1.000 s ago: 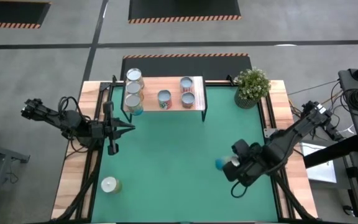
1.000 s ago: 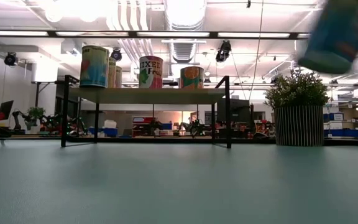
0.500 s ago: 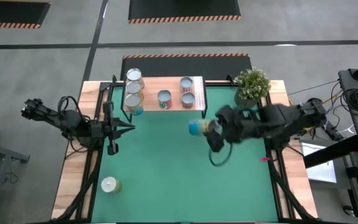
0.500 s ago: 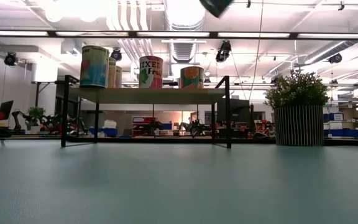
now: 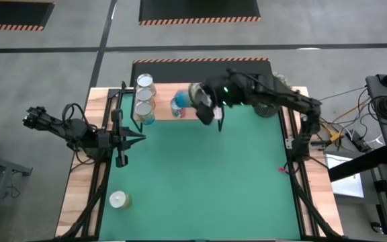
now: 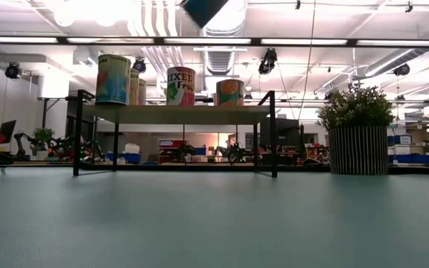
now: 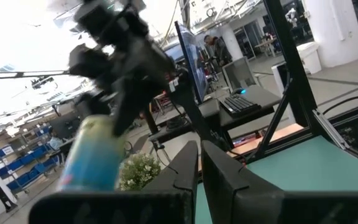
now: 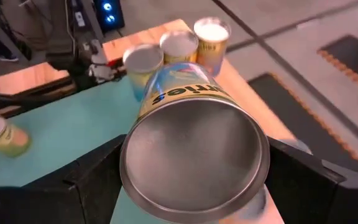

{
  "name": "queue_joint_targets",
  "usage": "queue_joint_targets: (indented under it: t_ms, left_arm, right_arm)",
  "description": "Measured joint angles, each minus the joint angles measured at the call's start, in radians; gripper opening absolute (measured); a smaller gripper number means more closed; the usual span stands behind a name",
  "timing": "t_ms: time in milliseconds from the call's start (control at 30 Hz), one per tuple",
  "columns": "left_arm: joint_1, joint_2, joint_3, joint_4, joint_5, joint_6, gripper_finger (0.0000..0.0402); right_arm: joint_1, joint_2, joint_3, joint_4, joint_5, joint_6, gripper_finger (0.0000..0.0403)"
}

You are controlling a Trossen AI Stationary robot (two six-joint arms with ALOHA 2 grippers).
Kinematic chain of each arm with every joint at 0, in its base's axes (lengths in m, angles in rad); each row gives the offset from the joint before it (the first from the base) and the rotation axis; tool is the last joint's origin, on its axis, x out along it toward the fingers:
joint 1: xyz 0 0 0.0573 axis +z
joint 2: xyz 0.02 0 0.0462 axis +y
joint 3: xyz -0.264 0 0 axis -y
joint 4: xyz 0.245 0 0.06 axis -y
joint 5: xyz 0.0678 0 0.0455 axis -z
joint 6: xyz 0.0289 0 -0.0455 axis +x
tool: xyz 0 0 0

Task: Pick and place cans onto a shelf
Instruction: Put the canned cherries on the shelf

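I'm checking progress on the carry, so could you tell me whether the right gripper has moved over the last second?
Yes. The right gripper, shut on a can, has swung from the table's near right, past the potted plant, to over the shelf.

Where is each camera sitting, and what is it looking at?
High view: above the table, looking straight down; both arms show, the right hand carrying a can over the shelf.
Low view: at table-top height, looking level at the shelf; only the carried can's bottom shows.
Left wrist view: on the waiting left arm, past its shut hand toward the right arm's can.
Right wrist view: on the right arm, looking along its held can.
Shared: every view shows that can.
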Motion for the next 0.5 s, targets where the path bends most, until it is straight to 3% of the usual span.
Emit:
queue_joint_targets:
  t_ms: [233, 500]
  left_arm:
    - [0.000, 0.002, 0.000, 0.002, -0.003, 0.000, 0.0004]
    - [0.000, 0.002, 0.000, 0.001, -0.048, 0.017, 0.0004]
  right_arm:
    - [-0.153, 0.091, 0.002, 0.225, -0.069, -0.196, 0.0324]
    - [-0.245, 0.186, 0.004, 0.297, -0.163, -0.299, 0.0324]
